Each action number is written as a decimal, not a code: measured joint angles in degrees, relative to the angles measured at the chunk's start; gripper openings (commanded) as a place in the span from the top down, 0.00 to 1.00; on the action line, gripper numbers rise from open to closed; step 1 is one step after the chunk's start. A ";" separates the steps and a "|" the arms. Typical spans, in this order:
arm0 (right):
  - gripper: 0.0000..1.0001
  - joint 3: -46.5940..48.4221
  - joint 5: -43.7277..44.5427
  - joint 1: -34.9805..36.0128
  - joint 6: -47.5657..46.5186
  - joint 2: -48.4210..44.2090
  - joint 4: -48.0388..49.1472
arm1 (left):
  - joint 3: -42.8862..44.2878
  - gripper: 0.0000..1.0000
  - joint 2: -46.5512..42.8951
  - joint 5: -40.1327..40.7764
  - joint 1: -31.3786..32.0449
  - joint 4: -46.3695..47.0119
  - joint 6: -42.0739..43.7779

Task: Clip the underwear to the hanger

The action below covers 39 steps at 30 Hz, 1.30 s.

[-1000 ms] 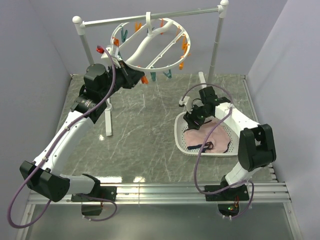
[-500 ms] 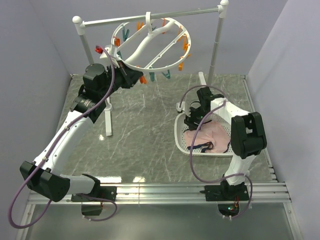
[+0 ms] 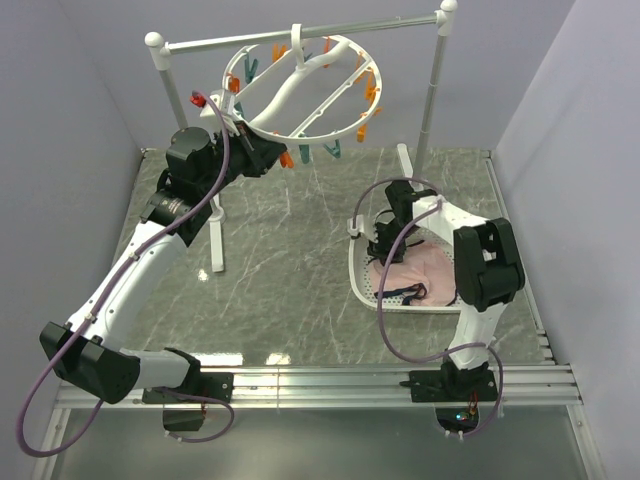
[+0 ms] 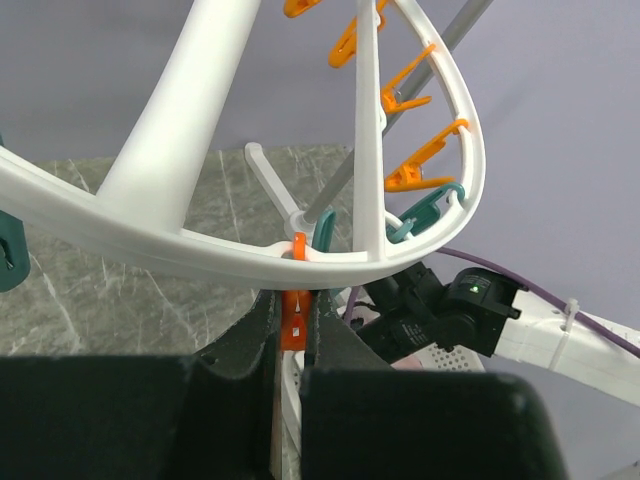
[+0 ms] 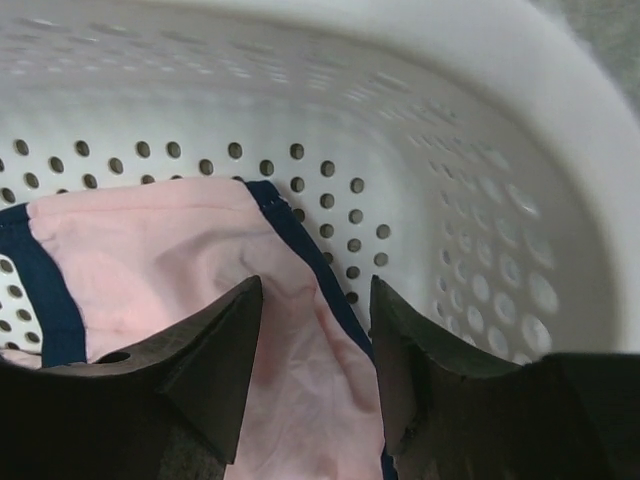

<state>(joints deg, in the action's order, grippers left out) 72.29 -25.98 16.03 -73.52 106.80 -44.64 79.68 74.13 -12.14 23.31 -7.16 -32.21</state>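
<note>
The hanger (image 3: 300, 90), a white ring with orange and teal clips, hangs tilted from the rail. My left gripper (image 3: 262, 155) is at its near-left rim, shut on an orange clip (image 4: 293, 322) that hangs under the ring (image 4: 200, 250). The underwear (image 3: 425, 270), pale pink with navy edging, lies in the white perforated basket (image 3: 358, 270). My right gripper (image 3: 385, 252) is down in the basket's far-left part. In the right wrist view its jaws (image 5: 315, 300) are open, straddling a fold of the underwear (image 5: 170, 260) beside the navy edge, close above the cloth.
The white rail stand (image 3: 300, 35) with two poles crosses the back of the table. One foot of the stand (image 3: 216, 245) lies on the marble top left of centre. The basket wall (image 5: 480, 150) curves close around the right gripper. Purple cables loop off both arms.
My right arm has turned and lowered its gripper onto the underwear at the basket's far-left side, its jaws a little narrower. The left arm and hanger have stayed still.
</note>
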 measured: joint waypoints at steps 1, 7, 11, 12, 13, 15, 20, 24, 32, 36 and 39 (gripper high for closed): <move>0.49 0.42 0.50 0.22 -0.55 0.76 -0.61 | 0.00 1.00 0.00 0.00 0.00 0.00 -0.02; 0.49 1.66 2.25 1.31 -3.48 2.45 -3.74 | 0.00 1.00 0.02 0.00 0.00 0.00 0.02; 0.78 1.95 2.49 1.46 -4.33 2.58 -4.72 | 0.00 1.00 0.02 0.00 0.00 0.00 0.00; 0.89 1.95 2.62 1.46 -4.48 2.60 -4.98 | 0.00 1.00 0.02 0.00 0.00 0.00 0.02; 1.00 1.95 2.60 1.46 -4.39 2.62 -5.25 | 0.00 1.00 0.02 0.00 0.00 0.00 0.00; 1.00 1.95 2.47 1.46 -3.93 2.62 -5.60 | 0.00 1.00 0.02 0.00 -0.04 0.00 0.02; 1.00 0.24 1.88 1.20 -2.03 0.31 -5.01 | 0.00 1.00 0.02 -0.02 -0.11 -0.02 0.04; 1.00 -2.69 0.28 0.48 0.44 -6.80 -4.37 | 0.00 1.00 0.02 -0.50 -0.28 -0.02 0.04; 1.00 -6.14 -3.26 -0.44 5.05 -27.30 1.75 | 0.00 1.00 0.02 -1.57 -0.52 0.00 0.02; 1.00 -10.23 -3.85 -0.44 6.93 -32.33 6.64 | 0.00 1.00 0.02 -1.77 -0.52 0.04 0.02; 1.00 -14.19 -4.24 -0.44 8.31 -35.45 9.94 | -0.31 1.00 0.02 -2.40 -0.55 0.57 0.02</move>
<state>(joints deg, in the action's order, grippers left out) 58.11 -30.22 15.59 -65.21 71.35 -34.70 79.37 74.15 -14.55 22.76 -6.59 -32.18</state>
